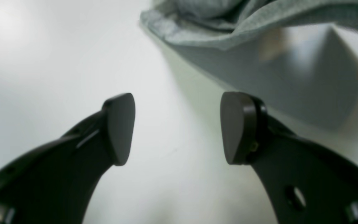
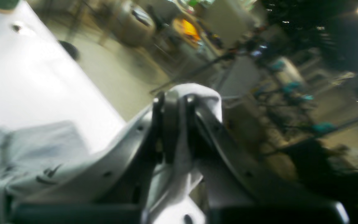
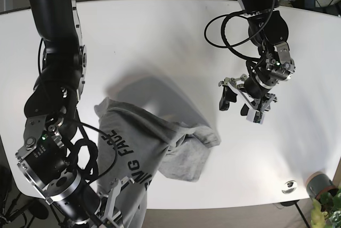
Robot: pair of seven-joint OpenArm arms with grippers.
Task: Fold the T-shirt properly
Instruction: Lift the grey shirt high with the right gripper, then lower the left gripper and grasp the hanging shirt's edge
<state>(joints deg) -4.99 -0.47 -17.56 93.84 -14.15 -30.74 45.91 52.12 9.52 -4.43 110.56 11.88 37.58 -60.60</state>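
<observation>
Base view: right gripper (image 3: 114, 198) at 7 o'clock, clamped on the grey T-shirt (image 3: 154, 143) hem, lifts it off the white table (image 3: 160, 36); left gripper (image 3: 238, 103) hangs spread and empty at 3 o'clock; spreading step, probably, next needs a second corner grasp.

The T-shirt (image 3: 160, 143) is soft grey knit cloth, matt; beneath it the white table (image 3: 149, 41) looks smooth, faintly glossy.
</observation>
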